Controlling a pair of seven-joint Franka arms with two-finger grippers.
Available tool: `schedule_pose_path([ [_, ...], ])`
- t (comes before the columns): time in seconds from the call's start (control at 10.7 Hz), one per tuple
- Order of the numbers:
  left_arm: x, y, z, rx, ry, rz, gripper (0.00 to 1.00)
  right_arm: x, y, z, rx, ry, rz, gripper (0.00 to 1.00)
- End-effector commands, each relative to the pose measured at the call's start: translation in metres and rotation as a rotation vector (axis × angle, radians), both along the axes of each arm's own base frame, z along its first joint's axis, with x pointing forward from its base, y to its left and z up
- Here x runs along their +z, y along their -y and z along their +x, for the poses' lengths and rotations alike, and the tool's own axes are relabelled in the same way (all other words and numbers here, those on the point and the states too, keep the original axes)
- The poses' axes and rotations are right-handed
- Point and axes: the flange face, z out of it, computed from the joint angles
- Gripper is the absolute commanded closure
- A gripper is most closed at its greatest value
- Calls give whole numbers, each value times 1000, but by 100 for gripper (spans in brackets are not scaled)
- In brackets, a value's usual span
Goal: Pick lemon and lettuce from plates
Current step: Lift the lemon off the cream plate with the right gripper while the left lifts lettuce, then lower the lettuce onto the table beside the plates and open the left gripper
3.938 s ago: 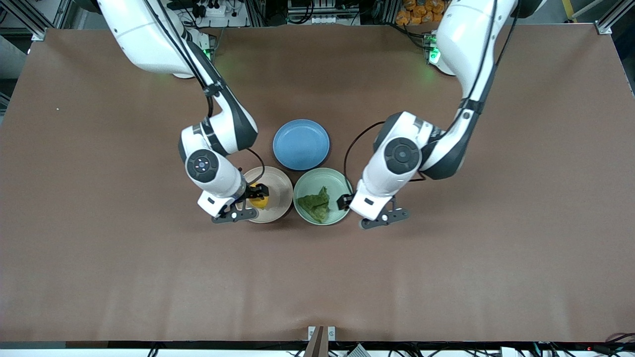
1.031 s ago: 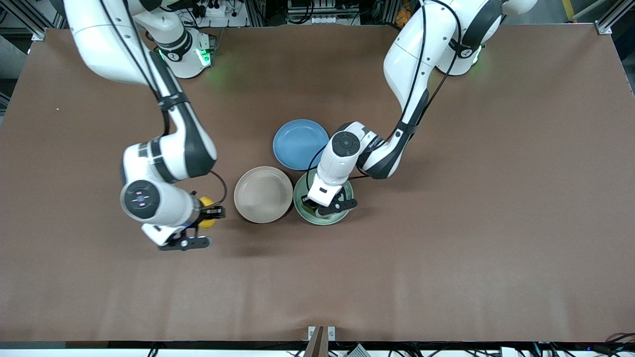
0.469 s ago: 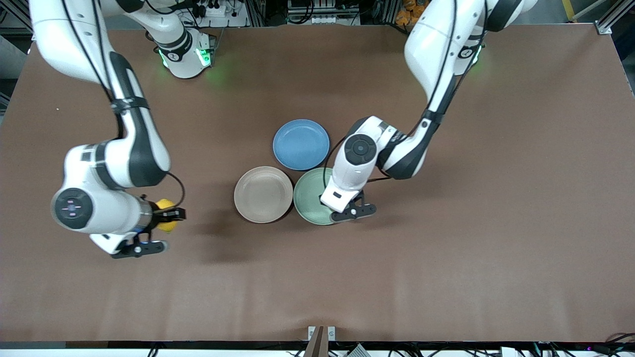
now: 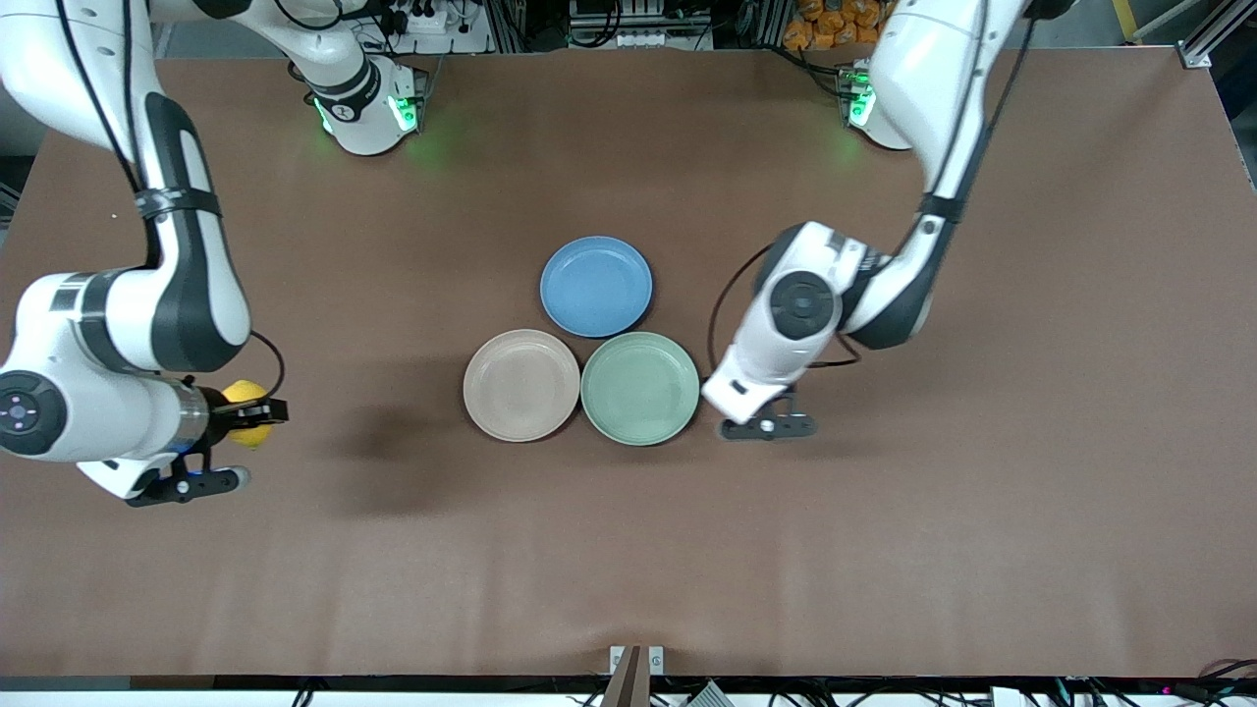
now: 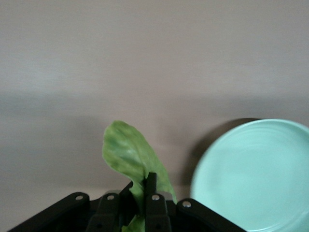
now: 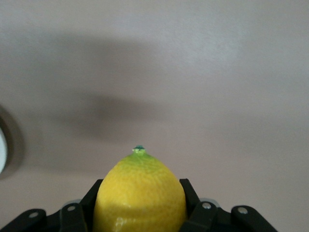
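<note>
My right gripper (image 4: 259, 413) is shut on the yellow lemon (image 4: 244, 403) and holds it above bare table toward the right arm's end, well away from the plates. In the right wrist view the lemon (image 6: 140, 191) fills the space between the fingers (image 6: 189, 193). My left gripper (image 5: 141, 187) is shut on the green lettuce (image 5: 126, 152), held above bare table just beside the mint green plate (image 5: 256, 174). In the front view the lettuce is hidden under the left hand (image 4: 735, 395). The beige-pink plate (image 4: 520, 385) and the mint green plate (image 4: 639, 389) have nothing in them.
A blue round plate (image 4: 596, 286) lies farther from the front camera, touching both other plates. Brown table (image 4: 628, 550) stretches wide toward the front camera and toward both ends.
My right gripper has carried the lemon farther toward the right arm's end. My left gripper has moved off the mint plate with the lettuce to the table beside it.
</note>
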Motion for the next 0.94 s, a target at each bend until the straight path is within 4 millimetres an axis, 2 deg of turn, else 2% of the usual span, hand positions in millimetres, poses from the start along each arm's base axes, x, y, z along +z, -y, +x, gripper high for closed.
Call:
schedule_pose_path([
  [0.0, -16, -50, -20, -86, -61, 50, 100, -10, 24, -6, 6, -33, -2, 75],
  [0.09, -21, -71, -21, -103, -79, 56, 100, -20, 34, -6, -9, -41, -1, 75],
  [0.28, -25, -102, -20, -127, -102, 61, 100, -46, 42, -5, -18, -70, -2, 75],
  [0.38, -30, -117, -18, -136, -112, 62, 100, -58, 66, -7, -54, -75, 4, 75],
  [0.75, -37, -169, -10, -192, -197, 68, 100, -99, 77, -13, -43, -10, 11, 75],
  [0.84, -38, -179, -11, -184, -231, 73, 68, -114, 81, -18, -46, 2, 12, 75],
])
